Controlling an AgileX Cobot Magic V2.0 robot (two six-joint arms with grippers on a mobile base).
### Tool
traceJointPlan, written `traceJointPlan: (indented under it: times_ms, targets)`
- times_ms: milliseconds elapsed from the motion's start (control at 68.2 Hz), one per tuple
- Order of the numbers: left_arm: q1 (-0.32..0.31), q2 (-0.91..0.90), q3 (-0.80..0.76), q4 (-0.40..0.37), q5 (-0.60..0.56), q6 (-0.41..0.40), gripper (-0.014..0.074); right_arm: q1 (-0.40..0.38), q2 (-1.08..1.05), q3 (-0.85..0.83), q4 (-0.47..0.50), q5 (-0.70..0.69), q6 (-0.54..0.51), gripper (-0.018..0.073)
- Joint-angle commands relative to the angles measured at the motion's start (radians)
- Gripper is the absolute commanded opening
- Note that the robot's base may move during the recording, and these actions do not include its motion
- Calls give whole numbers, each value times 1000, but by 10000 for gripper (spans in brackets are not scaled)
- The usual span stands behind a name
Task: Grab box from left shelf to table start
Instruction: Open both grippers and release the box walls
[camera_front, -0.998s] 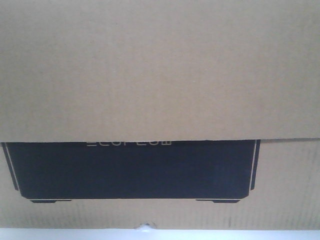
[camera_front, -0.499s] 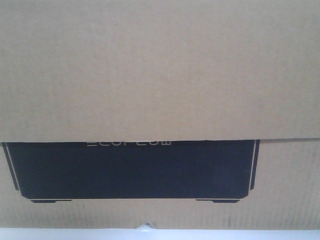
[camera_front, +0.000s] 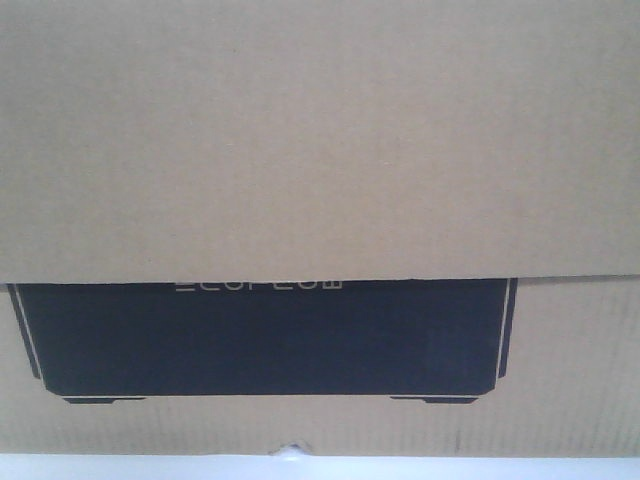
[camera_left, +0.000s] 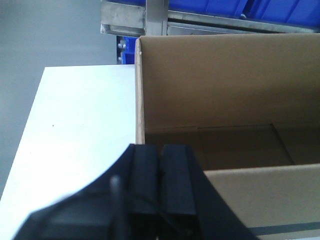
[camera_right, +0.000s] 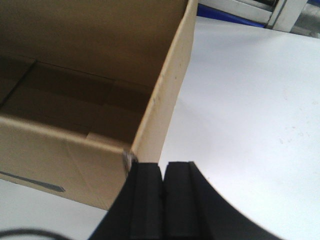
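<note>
- Sitting on white tabletop (camera_left: 75, 125): box (camera_left: 225, 85), open top, blue shelf (camera_left: 210, 15) items showing behind.
- Filling front view; black printed panel (camera_front: 260, 335) under plain flap.
- Showing empty inside, bare cardboard floor only.
- Likely handling light but bulky, stiff walls, crushable; gripping at opposite rim corners.
- Hovering at corners: left hand (camera_left: 160, 165) and right hand (camera_right: 162, 180), both pressed closed, holding nothing.

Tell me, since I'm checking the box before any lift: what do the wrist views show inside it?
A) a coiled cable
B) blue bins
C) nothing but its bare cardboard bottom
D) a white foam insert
C: both wrist views look down into the open box, and only plain brown cardboard walls and bottom flaps show in the part seen; the blue bins sit outside, beyond its far wall.
</note>
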Motion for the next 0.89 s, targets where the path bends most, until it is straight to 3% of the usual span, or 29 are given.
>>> traceJointPlan:
  times_ms: [0,249,469,880]
  targets:
    - [-5,-74,72,-7,-137,-4,-99,0,-75,71,-12,-140,-2,58]
    - [-5,-352,360,-11,-316,-4,-99,0,-340,311,-12,-326,-2,58]
    - [-5,-519,511,-2,-445,-1,-99,0,-497,439,-12,-490,-2,58]
    - [-5,-527,528,-27,-441,-1,-99,0,-507,451,-12,-515,-2,58]
